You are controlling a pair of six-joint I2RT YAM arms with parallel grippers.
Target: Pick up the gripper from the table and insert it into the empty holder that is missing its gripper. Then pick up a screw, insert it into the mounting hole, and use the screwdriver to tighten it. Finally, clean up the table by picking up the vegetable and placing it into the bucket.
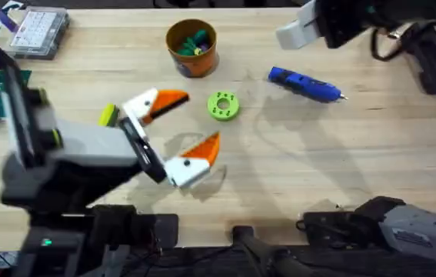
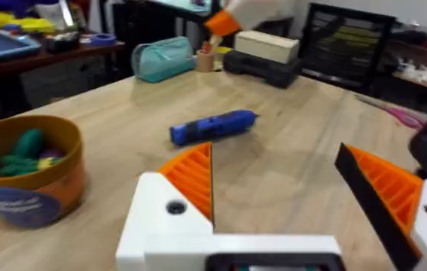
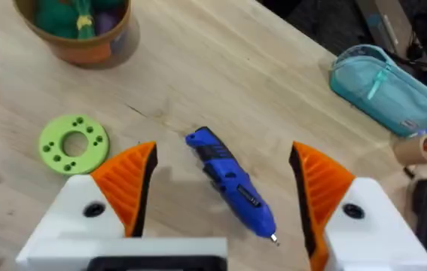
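At about 9 o'clock of the left gripper (image 1: 191,123), a small yellow-green piece (image 1: 108,115) shows just beside the arm. It may be the vegetable, but the arm crowds it and I cannot tell. The left gripper hangs low over the middle of the bench (image 1: 371,154), its white fingers with orange ribbed pads spread wide and nothing between them.

At 12 o'clock of it stands the bucket (image 1: 194,65), upright, with green and purple toy pieces already inside. At roughly 1 o'clock, near its farther finger, lies the flat green ring (image 1: 223,105), which is no part of the job. The blue screwdriver (image 1: 304,84) lies on its side on bare wood at about 2 o'clock of the ring, well apart from it, with its metal tip pointing toward 4 o'clock.

The right gripper (image 3: 224,150) is at about 12 o'clock of the screwdriver. In its own wrist view the fingers are spread wide and empty, and the driver's barrel lies between them on the bench below, not yet touched.

Judged from this, the step in hand is taking up the screwdriver for the tightening. I can make out no loose orange finger, holder or screw on the bench.

The next move seems to call for the right gripper to descend squarely over the thick blue barrel, well away from the thin tip, and close on it across its width so it does not roll away
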